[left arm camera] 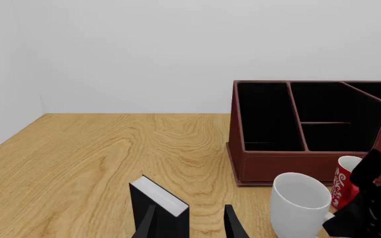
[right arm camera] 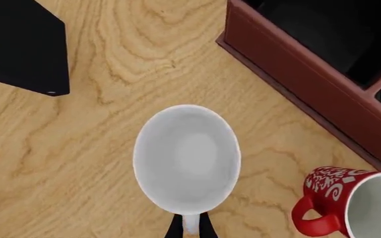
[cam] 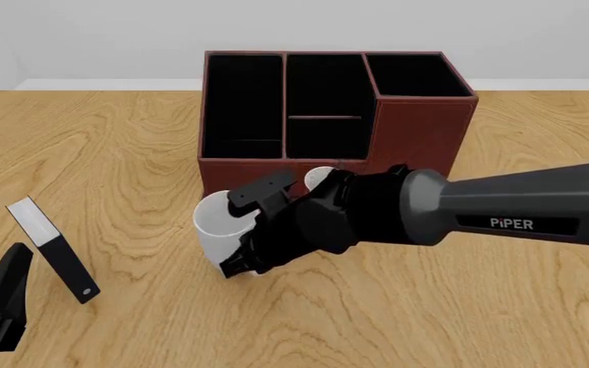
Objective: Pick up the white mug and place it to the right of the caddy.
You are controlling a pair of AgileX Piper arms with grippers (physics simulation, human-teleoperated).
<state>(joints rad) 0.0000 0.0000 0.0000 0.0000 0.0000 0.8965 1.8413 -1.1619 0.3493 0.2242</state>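
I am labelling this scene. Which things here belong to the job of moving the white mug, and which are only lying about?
For the job:
- white mug
- caddy
- right claw, closed on the white mug's handle

Lying about:
- red mug, beside the white mug
- black-and-white slab
- left claw, open and idle near the slab

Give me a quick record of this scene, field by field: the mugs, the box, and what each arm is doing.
white mug: upright on the table, in front of the caddy
red mug: upright beside the white mug, near the caddy's front
black-and-white slab: standing tilted, at the left
right pincer: at the white mug's handle, closed on it
left pincer: low near the slab, open, holding nothing
task status: mug not yet lifted
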